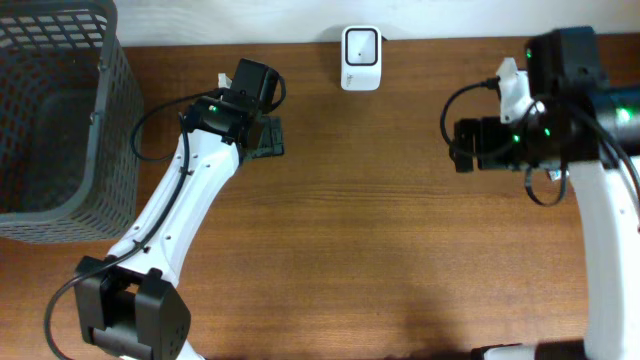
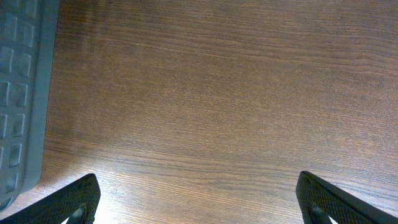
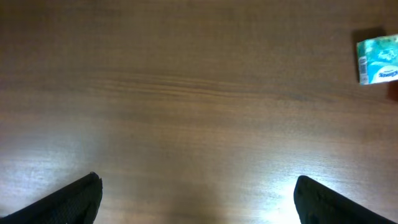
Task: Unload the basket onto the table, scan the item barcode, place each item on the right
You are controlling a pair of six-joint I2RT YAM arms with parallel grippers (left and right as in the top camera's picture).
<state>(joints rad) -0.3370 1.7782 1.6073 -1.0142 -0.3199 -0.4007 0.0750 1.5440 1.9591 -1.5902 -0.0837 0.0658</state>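
The item, a small green and white packet (image 3: 378, 59), lies on the wooden table at the upper right edge of the right wrist view. I cannot make out a barcode on it. In the overhead view it is mostly hidden under the right arm. A white barcode scanner (image 1: 360, 57) stands at the table's far edge, in the middle. My right gripper (image 1: 462, 145) (image 3: 198, 179) is open over bare wood, well left of the packet. My left gripper (image 1: 268, 140) (image 2: 198, 177) is open too, above bare table beside the basket, with nothing between its fingers.
A tall dark grey mesh basket (image 1: 60, 120) fills the far left of the table, and its wall (image 2: 18, 93) shows at the left edge of the left wrist view. Brown wood tabletop (image 1: 380, 220) lies between the two arms.
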